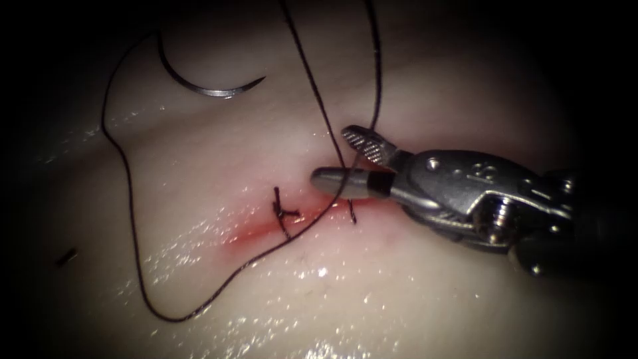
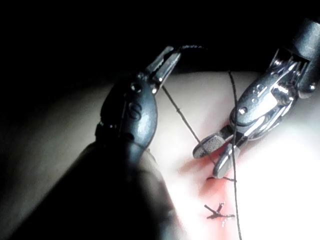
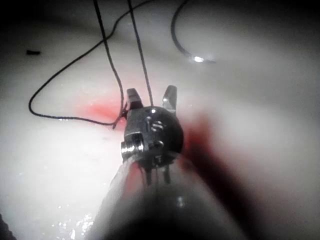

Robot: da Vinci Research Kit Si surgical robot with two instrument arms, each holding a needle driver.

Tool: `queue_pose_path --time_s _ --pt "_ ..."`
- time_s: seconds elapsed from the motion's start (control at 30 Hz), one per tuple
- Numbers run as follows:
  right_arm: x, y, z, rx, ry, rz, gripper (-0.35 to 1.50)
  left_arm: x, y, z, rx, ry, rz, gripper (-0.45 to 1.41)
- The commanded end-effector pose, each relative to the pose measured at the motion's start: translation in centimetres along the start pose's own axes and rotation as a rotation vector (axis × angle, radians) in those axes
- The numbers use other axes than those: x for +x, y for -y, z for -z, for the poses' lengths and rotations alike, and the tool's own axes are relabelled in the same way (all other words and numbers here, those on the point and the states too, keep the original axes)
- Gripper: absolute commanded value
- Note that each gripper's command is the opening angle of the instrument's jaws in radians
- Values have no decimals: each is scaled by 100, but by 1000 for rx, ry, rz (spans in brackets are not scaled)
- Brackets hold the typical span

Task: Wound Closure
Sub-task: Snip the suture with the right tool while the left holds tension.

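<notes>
1. While lying free on the tissue [image 1: 425,312], well left of and above the cut [image 1: 279,223], needle [image 1: 209,85] held by neither pincer; not in tissue.
2. Right pincer [image 1: 335,158]: spread wide at the cut, straddling thread [image 1: 129,213], holding nothing.
3. Left pincer [image 2: 167,59]: pressed together on thread.
4. Needle's curve opens upward; which arm is nearer, unclear.
</notes>
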Motion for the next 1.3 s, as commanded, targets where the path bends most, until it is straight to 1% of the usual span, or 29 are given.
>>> queue_pose_path --time_s 0.03,0.13,0.2,0.23,0.27,0.3,0.33,0.37,0.43,0.53,0.67,0.7,0.8,0.87,0.97,1.07,1.3 --pt "-6 9 -16 8 -6 7 51 -1 1 -6 2 -1 -2 -45" --pt "-8 13 -24 17 -9 13 44 2 -2 -9 1 1 4 -45" --pt "-8 14 -26 15 -10 19 44 3 -3 -10 2 0 -1 -45" --pt "-7 15 -31 9 -12 35 57 6 -4 -11 1 -1 1 -45" --pt "-7 15 -31 9 -12 35 57 6 -4 -11 1 -1 1 -45" --pt "-6 16 -36 3 -16 40 88 9 -5 -11 1 -3 3 -45" --pt "-5 17 -38 2 -16 45 93 10 -5 -11 0 -3 -3 -45" --pt "-5 18 -39 1 -17 45 94 11 -5 -11 0 -4 -2 -45" --pt "-4 17 -41 6 -17 45 89 13 -6 -11 0 -5 -1 -45" --pt "-7 14 -43 4 -19 49 93 14 -6 -12 -1 -6 -6 -45" --pt "-13 10 -46 3 -23 57 93 15 -8 -12 -1 -7 -7 -45" --pt "-14 9 -47 3 -23 58 91 15 -8 -12 -4 -5 -7 -45" --pt "-12 7 -48 2 -26 57 78 17 -10 -13 -7 -4 -7 -45" --pt "-12 7 -49 2 -26 57 78 17 -11 -13 -7 -5 -7 -45" --pt "-12 7 -50 1 -27 57 71 18 -11 -14 -7 -5 -7 -45" --pt "-11 7 -51 0 -27 57 52 18 -11 -15 -5 -3 -7 -45" --pt "-12 9 -54 -4 -28 57 41 18 -11 -16 -4 -3 -7 -45"
